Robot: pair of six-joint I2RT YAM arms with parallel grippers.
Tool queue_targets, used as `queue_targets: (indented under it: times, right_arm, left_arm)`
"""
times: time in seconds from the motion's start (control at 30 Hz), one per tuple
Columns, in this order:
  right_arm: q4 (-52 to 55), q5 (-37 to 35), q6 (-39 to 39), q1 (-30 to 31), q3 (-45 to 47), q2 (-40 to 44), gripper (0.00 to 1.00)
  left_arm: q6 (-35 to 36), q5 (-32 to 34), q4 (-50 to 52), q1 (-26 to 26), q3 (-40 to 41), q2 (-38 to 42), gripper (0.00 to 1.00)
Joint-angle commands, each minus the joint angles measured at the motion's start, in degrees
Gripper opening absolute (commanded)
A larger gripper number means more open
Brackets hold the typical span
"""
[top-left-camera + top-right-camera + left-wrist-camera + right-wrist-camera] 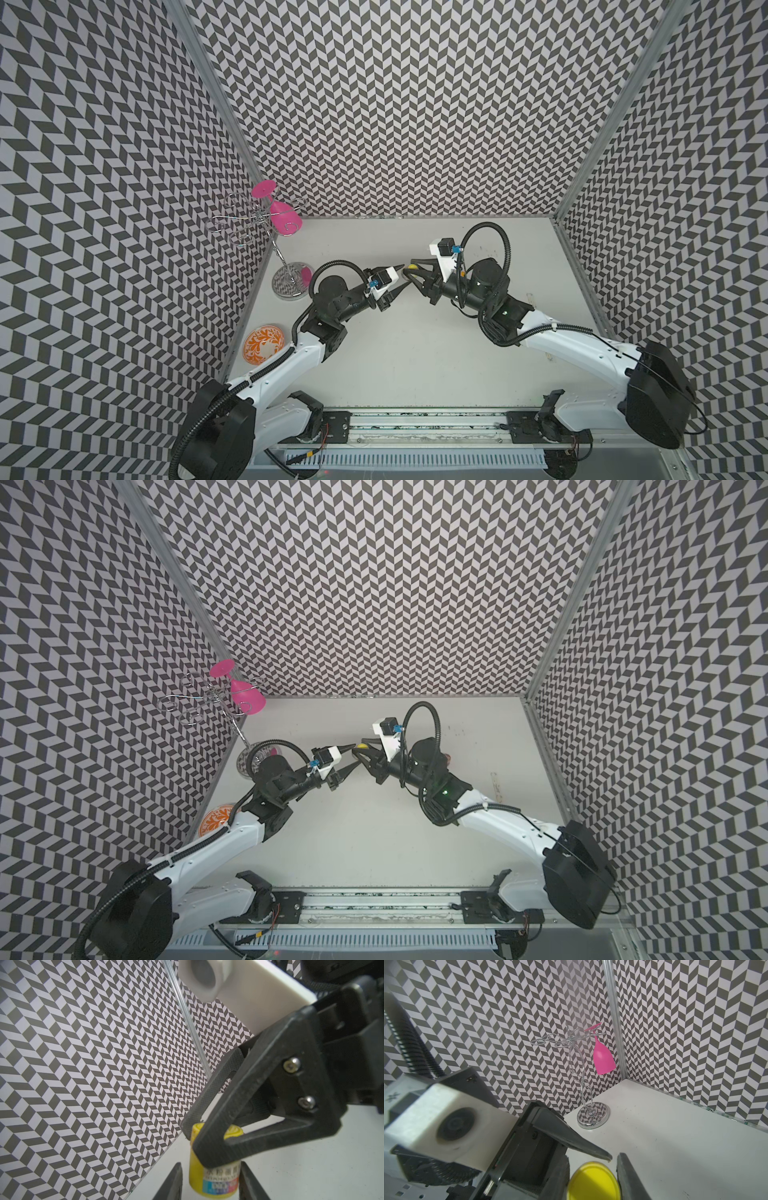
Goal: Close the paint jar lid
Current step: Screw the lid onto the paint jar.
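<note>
Chevron-print walls on three sides, matte white table (415,353) w/ a few scuffs. The paint jar (197,1176) is held upright above it, mid-table toward the back, right between both arms.

Right gripper (194,1141) comes in from above and looks clamped on the yellow lid (593,1182), a finger on each side. Left gripper (211,1167) straddles the jar body lower down, but only loosely: there's a gap on one side, so imo it isn't really holding anything.

What could go wrong, my guess:
- w/ no firm hold on the body, any twist on the lid just spins the whole jar
- lid seated a bit crooked = binds or sits skew. Can't tell from here if it's level
- four fingers crowd one tiny jar, so a bump could tip it

Materials etc: small yellow cylinder, prob plastic, glossy paper label w/ colour blocks. Lid is a flat shiny disc and its edge looks smooth. Fingers are black, pointy, w/ knurled pads.

Off to the side: chrome wire glass rack (579,1076) w/ a pink plastic wine glass (603,1059) hanging upside down, plus an orange-patterned dish (264,345).
</note>
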State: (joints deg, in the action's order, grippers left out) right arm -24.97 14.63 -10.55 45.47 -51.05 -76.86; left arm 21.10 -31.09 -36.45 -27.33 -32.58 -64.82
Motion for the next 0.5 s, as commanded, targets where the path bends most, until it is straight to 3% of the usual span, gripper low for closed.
queue_targets:
  times: [0.0,0.47]
  right_arm:
    - [1.25,-1.79,-0.4,0.4,-0.82,2.15,0.0]
    - [1.18,1.53,-2.03,0.41,-2.48,-0.43,0.0]
  left_arm:
    - [0.45,1.59,-3.39,1.05,-1.96,-0.2,0.42]
    - [-0.43,0.95,-4.16,1.4,-2.19,-0.66,0.46]
